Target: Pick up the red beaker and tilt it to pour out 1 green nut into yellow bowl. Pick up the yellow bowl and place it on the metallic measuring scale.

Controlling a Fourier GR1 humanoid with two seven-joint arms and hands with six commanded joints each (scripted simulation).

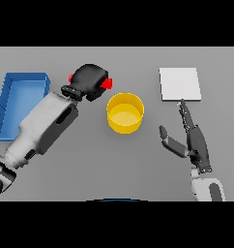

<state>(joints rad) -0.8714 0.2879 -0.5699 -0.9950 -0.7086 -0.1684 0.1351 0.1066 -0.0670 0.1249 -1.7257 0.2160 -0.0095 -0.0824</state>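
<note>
Nearest, my right hand [197,143] lies open below the metallic scale [180,84]. My left hand [89,81] grips the red beaker [106,83] beside the yellow bowl [125,113]. No green nut visible; pouring and placement apparently remain.

The red beaker [106,83] is seen gripped by the left robot hand [90,81], whose dark fingers are curled round it so that only small red parts show at either side. It is held just beside the upper left rim of the yellow bowl [125,113], which stands on the grey desk [138,164] near the middle. A blue tray [22,80] is seen at the far left. The metallic measuring scale [180,84], a pale square plate, lies to the right of the bowl. The right robot hand [196,143] is held with fingers straight, fingertips at the scale's lower edge
</note>
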